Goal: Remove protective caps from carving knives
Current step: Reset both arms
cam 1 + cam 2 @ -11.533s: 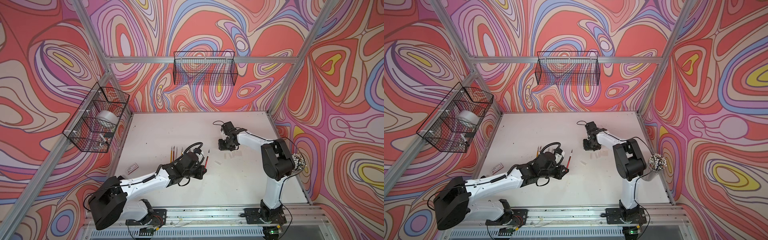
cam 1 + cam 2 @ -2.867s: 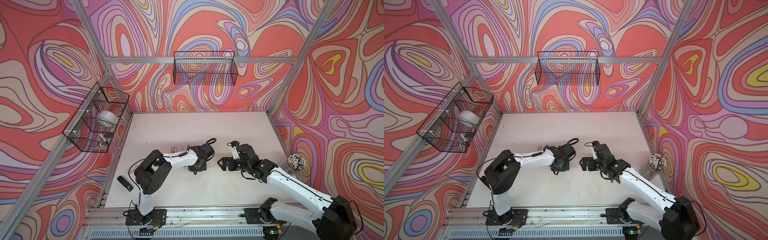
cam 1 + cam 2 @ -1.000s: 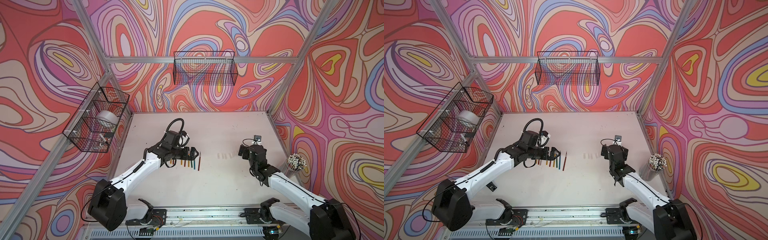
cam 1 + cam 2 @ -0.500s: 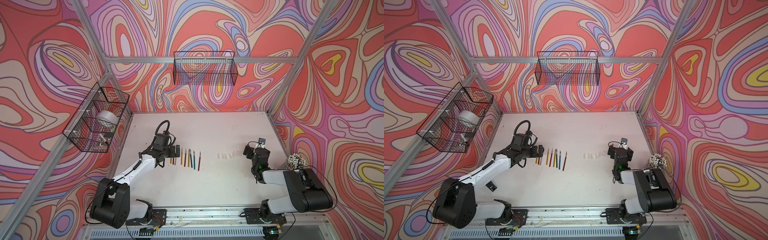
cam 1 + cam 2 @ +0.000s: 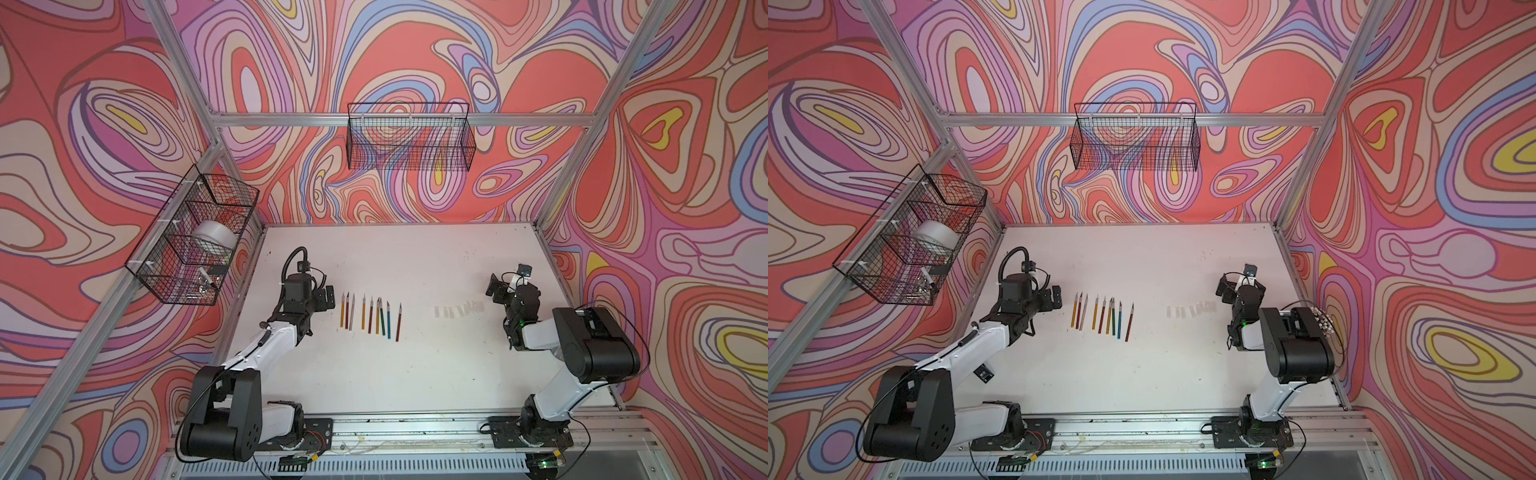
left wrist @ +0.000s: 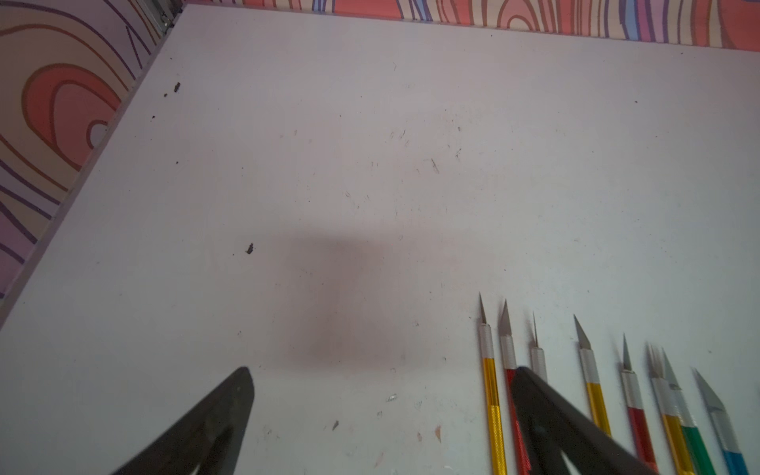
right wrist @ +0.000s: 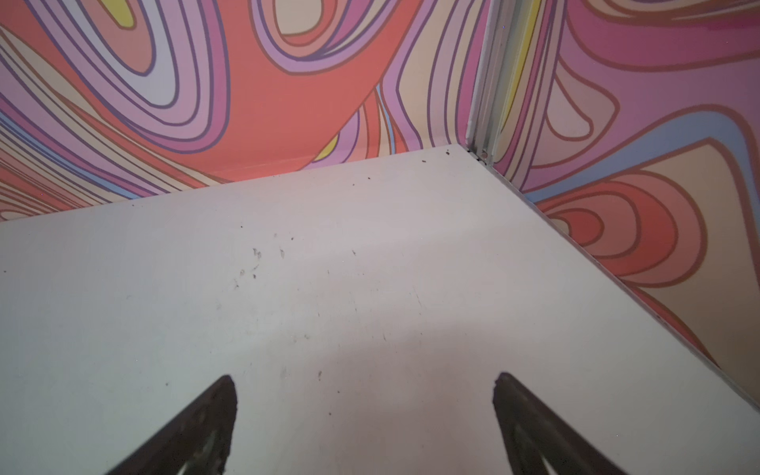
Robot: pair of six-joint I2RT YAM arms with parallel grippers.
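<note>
Several carving knives [image 5: 370,316] [image 5: 1102,316] lie side by side in a row on the white table, with red, gold, green, blue and silver handles. In the left wrist view the carving knives [image 6: 592,382] have bare pointed blades. Several translucent protective caps [image 5: 459,310] [image 5: 1190,311] lie in a short row to their right, apart from them. My left gripper [image 5: 326,298] [image 5: 1054,297] [image 6: 382,372] hovers open just left of the knife row, holding nothing. My right gripper [image 5: 495,287] [image 5: 1224,289] [image 7: 365,377] is open and empty, just right of the caps, facing the back right corner.
A wire basket [image 5: 195,245] holding a tape roll hangs on the left wall. Another wire basket [image 5: 409,137] hangs on the back wall. A cup of white-tipped sticks [image 5: 1323,323] stands behind the right arm. A small black item [image 5: 984,372] lies near the table's left edge.
The left gripper has drawn back leftward off the knife row. The right arm has folded back to the table's right side. Knives and caps have not moved in the last half second.
</note>
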